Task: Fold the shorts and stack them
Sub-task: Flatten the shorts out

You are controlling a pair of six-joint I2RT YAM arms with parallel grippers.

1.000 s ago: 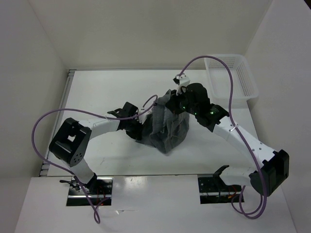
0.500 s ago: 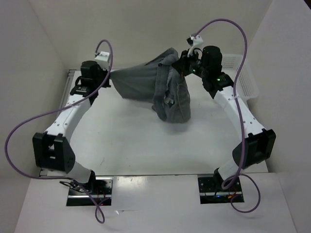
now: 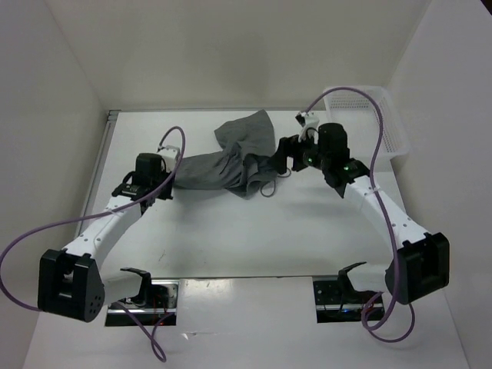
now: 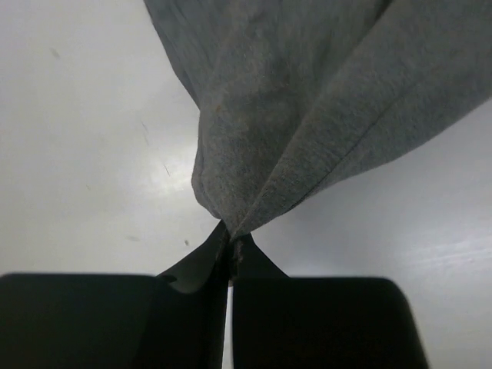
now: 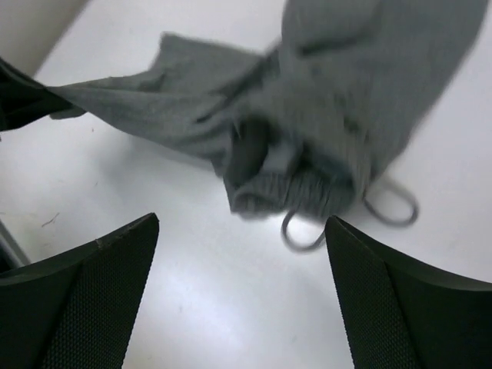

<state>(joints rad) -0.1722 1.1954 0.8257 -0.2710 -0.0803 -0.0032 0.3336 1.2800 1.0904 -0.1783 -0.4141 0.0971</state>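
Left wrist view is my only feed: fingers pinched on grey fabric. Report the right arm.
Observer: The right gripper is open and holds nothing. The shorts sit just ahead of its fingers.
Operator: Say which part faces it.
Observer: The waistband end, with its drawstring looped on the table.
Operator: Give me the overall layout.
Observer: From above, the shorts stretch from the left gripper toward the right one, crumpled, with one leg turned toward the far wall.
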